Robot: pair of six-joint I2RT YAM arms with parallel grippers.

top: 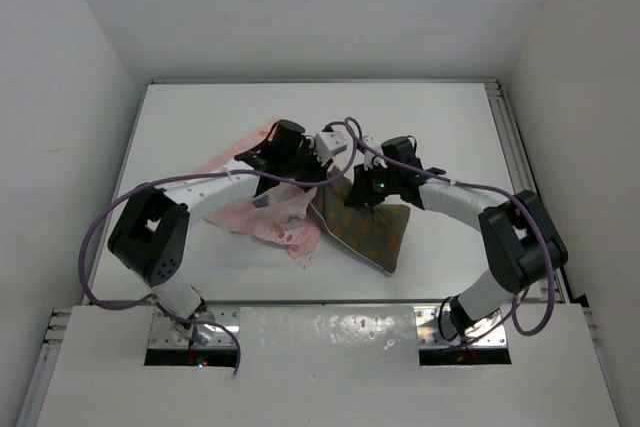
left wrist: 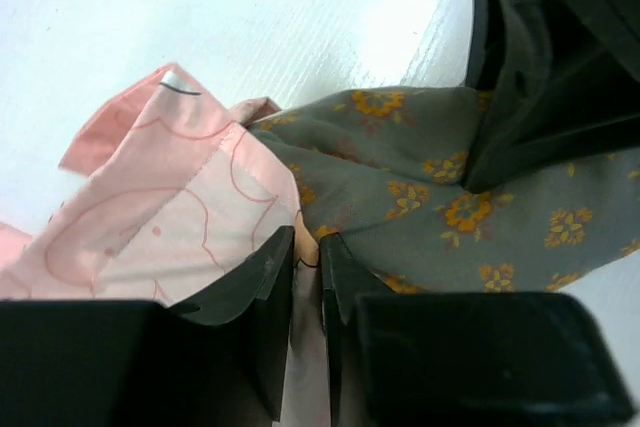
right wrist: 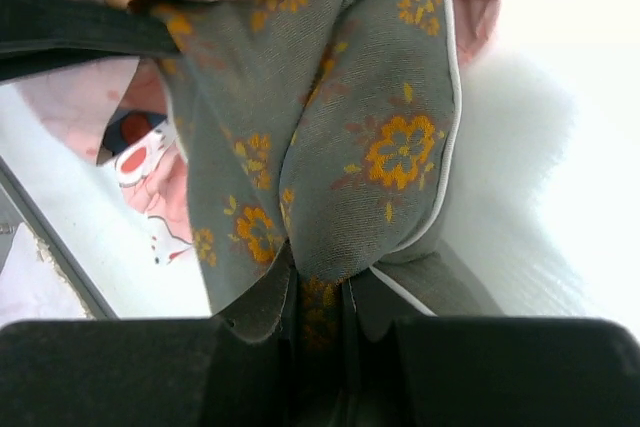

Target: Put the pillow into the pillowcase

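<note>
Right gripper (right wrist: 318, 292) tight around pillow (right wrist: 400, 147) fold.

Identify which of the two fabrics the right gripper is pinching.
The pillow: olive-brown with orange flowers and pale piping, bunched in the right gripper. The pink printed pillowcase is pinched by the left gripper instead.

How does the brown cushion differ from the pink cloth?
The pillow is olive-brown with orange flowers and pale piping; the pillowcase is pink with cartoon figures. The pillow looks padded, the pillowcase thin and crumpled. The right pincer grips the pillow, the left pincer the pillowcase. Both are soft fabric.
</note>
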